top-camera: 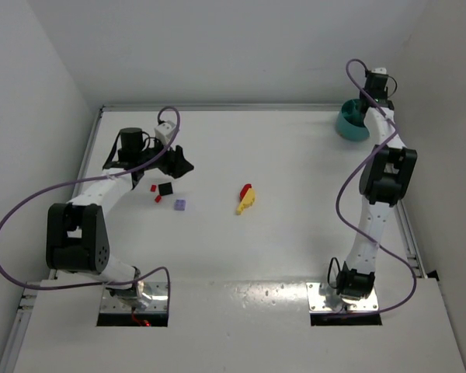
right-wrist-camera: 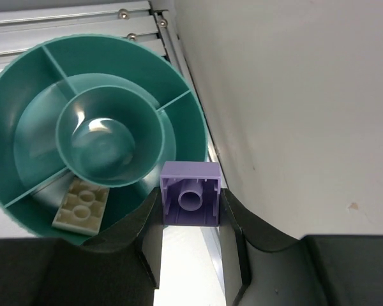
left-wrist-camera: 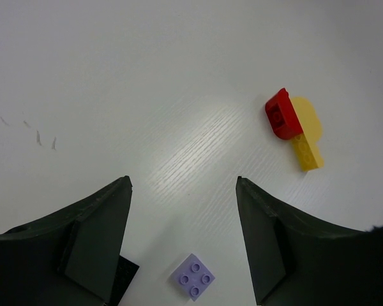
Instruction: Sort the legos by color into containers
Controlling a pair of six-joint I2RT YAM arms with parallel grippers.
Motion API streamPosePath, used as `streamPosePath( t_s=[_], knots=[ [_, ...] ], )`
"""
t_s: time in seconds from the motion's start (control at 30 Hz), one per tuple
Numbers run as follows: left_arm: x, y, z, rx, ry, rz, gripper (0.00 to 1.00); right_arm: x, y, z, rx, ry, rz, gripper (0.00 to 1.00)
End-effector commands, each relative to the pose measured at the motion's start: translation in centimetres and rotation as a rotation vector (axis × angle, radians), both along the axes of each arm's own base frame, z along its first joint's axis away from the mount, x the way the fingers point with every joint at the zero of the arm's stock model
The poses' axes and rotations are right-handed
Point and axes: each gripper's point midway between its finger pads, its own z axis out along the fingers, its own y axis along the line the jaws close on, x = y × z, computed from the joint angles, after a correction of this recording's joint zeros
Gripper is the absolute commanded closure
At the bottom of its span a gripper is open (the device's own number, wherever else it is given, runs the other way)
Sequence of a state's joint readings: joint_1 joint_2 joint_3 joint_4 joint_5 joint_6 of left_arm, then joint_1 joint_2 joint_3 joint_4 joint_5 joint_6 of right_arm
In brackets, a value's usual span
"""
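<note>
R fingers (right-wrist-camera: 233, 229) clamped on small lilac plastic brick (right-wrist-camera: 191, 194), hollow underside facing cam, at rim of round teal plastic divided bowl (right-wrist-camera: 25, 83). Cream studded brick (right-wrist-camera: 82, 207) lies in one outer compartment. L fingers (left-wrist-camera: 99, 236) apart, empty, over white tabletop (left-wrist-camera: 179, 76). Flat lilac plate (left-wrist-camera: 193, 276) lies betw. them, black brick (left-wrist-camera: 129, 271) half hidden by one. Red brick (left-wrist-camera: 279, 115) touches yellow pieces (left-wrist-camera: 306, 140) further off.

White table (top-camera: 295, 233), scattered legos (top-camera: 247, 202), teal bowl (top-camera: 344, 126)
</note>
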State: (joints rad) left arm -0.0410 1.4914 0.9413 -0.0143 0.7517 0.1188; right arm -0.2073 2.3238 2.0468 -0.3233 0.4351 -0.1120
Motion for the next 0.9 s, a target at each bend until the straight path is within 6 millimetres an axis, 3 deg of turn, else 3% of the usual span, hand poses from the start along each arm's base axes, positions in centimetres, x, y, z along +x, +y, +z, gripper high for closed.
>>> streamPosePath(
  t_s=[0.0, 0.4, 0.67, 0.8, 0.87],
  knots=[
    [0.2, -0.8, 0.8, -0.017, -0.038, -0.030, 0.28, 1.2, -0.9, 2.9, -0.006, -0.103, -0.042, 0.81],
    [0.2, -0.8, 0.8, -0.017, -0.038, -0.030, 0.27, 1.5, -1.7, 1.8, 0.003, -0.104, -0.070, 0.76],
    [0.3, -0.8, 0.5, -0.017, -0.029, -0.030, 0.27, 1.5, -1.8, 2.0, -0.004, -0.112, -0.078, 0.60],
    [0.4, -0.7, 0.4, -0.012, -0.029, -0.022, 0.27, 1.7, -1.9, 1.8, -0.004, -0.112, -0.078, 0.41],
    [0.4, -0.7, 0.4, -0.012, -0.029, -0.022, 0.27, 1.7, -1.8, 1.8, 0.002, -0.118, -0.083, 0.41]
  ],
)
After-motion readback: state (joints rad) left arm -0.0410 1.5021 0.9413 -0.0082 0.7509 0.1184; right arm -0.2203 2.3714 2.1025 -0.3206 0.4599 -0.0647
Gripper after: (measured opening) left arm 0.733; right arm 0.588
